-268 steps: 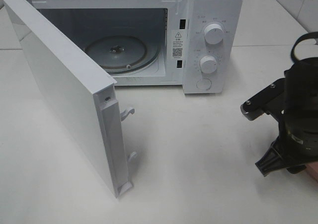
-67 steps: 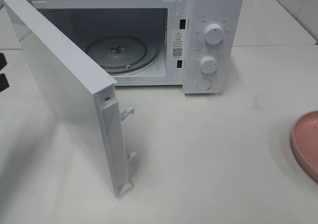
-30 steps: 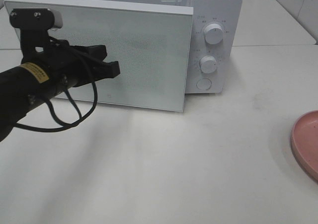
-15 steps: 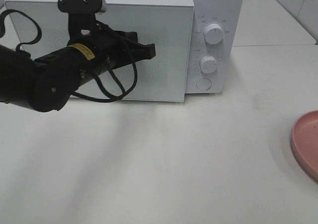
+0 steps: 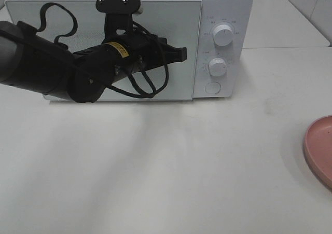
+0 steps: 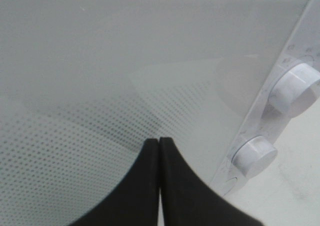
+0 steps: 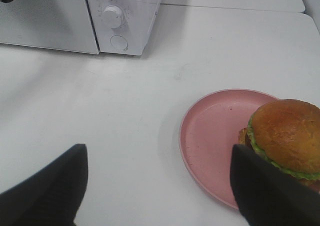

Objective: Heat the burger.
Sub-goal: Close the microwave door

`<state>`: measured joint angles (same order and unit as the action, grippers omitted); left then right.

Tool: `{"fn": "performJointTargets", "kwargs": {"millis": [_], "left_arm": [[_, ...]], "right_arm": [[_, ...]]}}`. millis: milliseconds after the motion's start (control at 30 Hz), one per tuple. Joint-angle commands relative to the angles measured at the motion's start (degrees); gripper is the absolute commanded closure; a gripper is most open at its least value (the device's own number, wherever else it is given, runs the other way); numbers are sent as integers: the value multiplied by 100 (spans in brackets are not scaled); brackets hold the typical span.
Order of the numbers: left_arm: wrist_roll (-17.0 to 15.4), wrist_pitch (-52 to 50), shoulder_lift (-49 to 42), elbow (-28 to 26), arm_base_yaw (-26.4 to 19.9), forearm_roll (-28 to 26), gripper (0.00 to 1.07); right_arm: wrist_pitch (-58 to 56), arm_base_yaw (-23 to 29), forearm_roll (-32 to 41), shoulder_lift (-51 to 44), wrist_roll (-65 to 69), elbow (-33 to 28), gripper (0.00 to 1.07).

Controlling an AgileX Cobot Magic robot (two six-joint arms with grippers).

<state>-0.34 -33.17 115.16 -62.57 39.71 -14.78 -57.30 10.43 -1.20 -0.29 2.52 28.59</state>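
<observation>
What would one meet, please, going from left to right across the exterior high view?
Left arm → left gripper against the microwave door → microwave knobs → pink plate.

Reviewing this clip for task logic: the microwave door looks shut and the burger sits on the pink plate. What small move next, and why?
Probably back the left tool off the microwave door; the burger is outside, on the plate.
</observation>
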Motion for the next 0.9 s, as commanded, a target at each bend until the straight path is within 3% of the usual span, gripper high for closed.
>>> {"fn": "performJointTargets", "kwargs": {"millis": [33,200,400,600,667,767,900], "left_arm": [[252,-361,92,-309,-97,-642,107],[476,-355,212,-573,-97,-888,107],[613,-132,172,-579,-86,-768,107],[854,865,-92,-550,103,-647,107],[1140,1450,-350,-367,275,-653,107],[1192,1536,-435,-281,321,-653,107],[1255,2699,-808,-92,367,-842,107]], "right_arm": [[29,-34,0,-160,-69,-11,31],[29,-34,0,-160,-69,-11,31],[29,-34,0,-160,-69,-11,31],[29,-34,0,-160,-69,-11,31],[29,-34,0,-160,-69,-11,31],[29,-34,0,-160,-69,-11,31],[29,-34,0,-160,-69,-11,31]]}}
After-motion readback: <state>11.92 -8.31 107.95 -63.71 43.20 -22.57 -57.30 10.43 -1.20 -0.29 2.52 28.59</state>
